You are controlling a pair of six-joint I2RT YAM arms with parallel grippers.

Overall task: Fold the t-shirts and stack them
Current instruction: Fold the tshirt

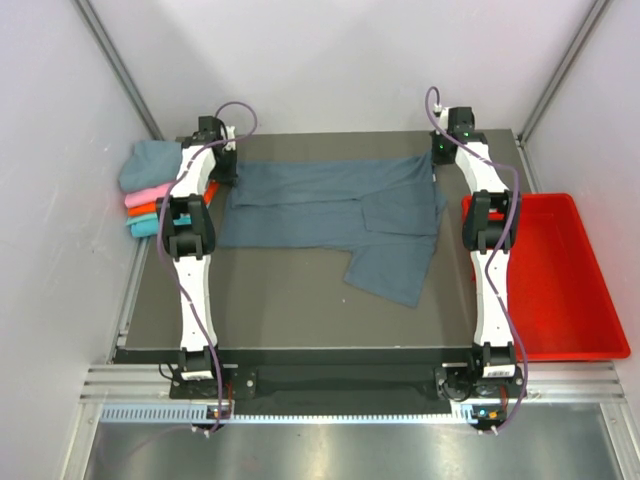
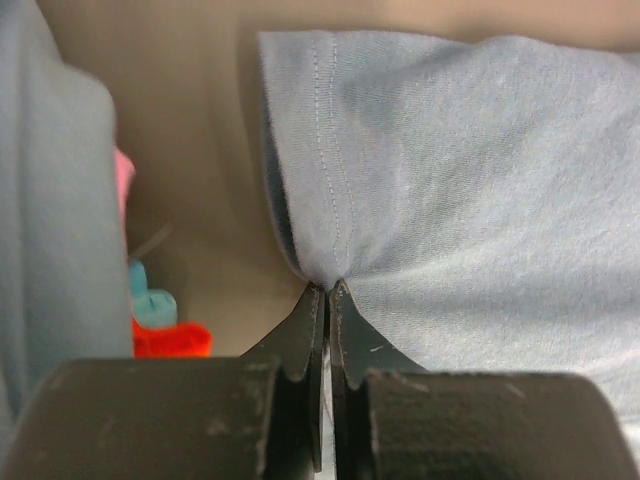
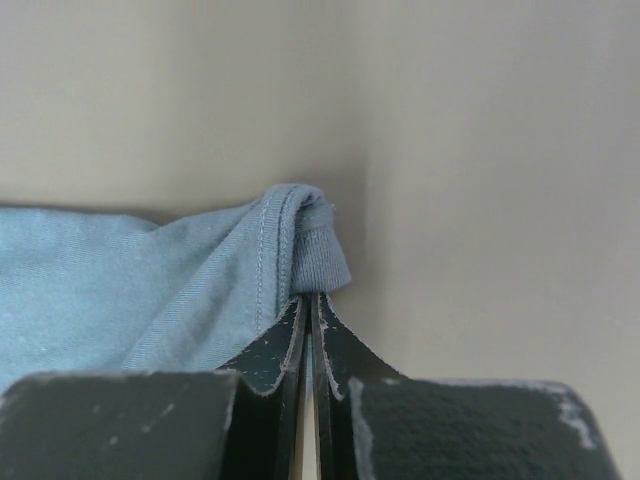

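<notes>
Sprawling across the dark table (image 1: 280, 300), the slate blue-grey t-shirt (image 1: 330, 205) lies partly folded, with one flap reaching nearest at about five o'clock. The red tray (image 1: 570, 290) sits off at three o'clock. Further back, at ten o'clock, the left gripper (image 2: 327, 292) is pinched tight on the shirt's stitched hem. At two o'clock the right gripper (image 3: 309, 300) is clamped on a bunched ribbed edge. Just left of the left arm rests a stack of folded t-shirts (image 1: 150, 190): dusty teal over pink, orange and turquoise.
</notes>
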